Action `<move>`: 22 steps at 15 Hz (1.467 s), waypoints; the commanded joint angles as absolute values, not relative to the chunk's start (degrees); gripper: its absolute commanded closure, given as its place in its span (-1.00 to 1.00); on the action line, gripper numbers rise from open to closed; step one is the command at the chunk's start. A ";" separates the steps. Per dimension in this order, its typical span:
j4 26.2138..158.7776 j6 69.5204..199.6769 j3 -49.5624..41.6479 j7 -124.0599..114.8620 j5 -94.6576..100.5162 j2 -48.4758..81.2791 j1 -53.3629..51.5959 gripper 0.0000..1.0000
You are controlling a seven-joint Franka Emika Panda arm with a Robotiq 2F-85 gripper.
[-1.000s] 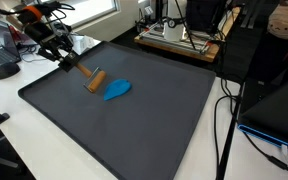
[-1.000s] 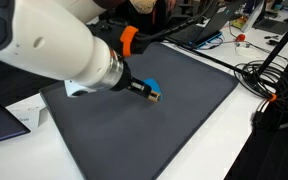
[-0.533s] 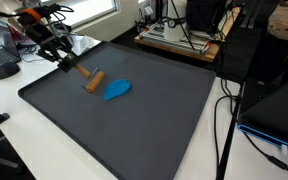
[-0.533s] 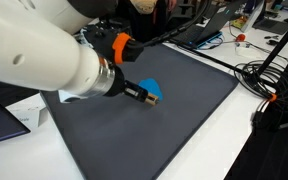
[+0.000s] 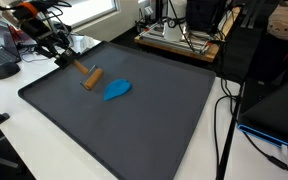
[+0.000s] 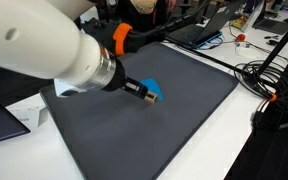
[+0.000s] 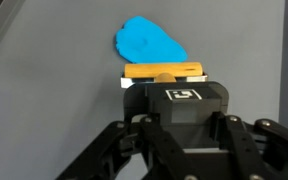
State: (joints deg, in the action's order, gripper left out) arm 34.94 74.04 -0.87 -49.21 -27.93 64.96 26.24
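Tool (image 5: 87, 77): the handle's long axis runs straight out from the gripper (image 5: 63, 59), slanting down twd the mat. Its wooden head (image 7: 164, 72) sits crosswise at the far end, a round roller lying side to side across the wrist view. The head is just past the fingertips, low over or on the mat; can't tell if it's touching. Gripper is clamped tight on the handle's black near end.

Blue blob (image 7: 149, 45) lies flat just beyond the head, on the side away from the gripper. It's near but apart in an exterior view (image 5: 117, 90).

Arm (image 6: 54, 50): big white links fill the fg, w/ the wrist angled down. The gripper is pitched fwd & down over the mat's corner area.

Surface: dark grey mat (image 5: 144, 130) w/ raised edge, on a white table (image 5: 24, 140). Beyond the mat are black cables (image 6: 269, 85) and benches w/ equipment. There's a bright window (image 5: 94, 10) bhnd the arm.
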 commanded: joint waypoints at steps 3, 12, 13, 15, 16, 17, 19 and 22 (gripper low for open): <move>32.55 71.28 -2.20 -44.75 -22.59 60.60 23.73 0.55; 34.36 72.59 -2.53 -27.17 -14.15 53.07 18.44 0.55; 34.69 72.95 -2.57 -25.87 -13.41 52.40 17.75 0.55; 35.37 73.57 -2.45 -24.23 -12.69 51.06 16.68 0.55; 35.68 74.02 -2.47 -23.40 -12.33 50.41 16.07 0.55; 36.19 74.51 -2.44 -22.62 -12.13 49.64 15.51 0.55; 36.89 74.89 -2.49 -20.20 -11.25 48.45 14.23 0.55; 37.76 74.96 -2.18 -15.82 -10.77 47.02 12.87 0.55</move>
State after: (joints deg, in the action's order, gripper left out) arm 33.14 73.92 -2.05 -20.63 -12.24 51.05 14.13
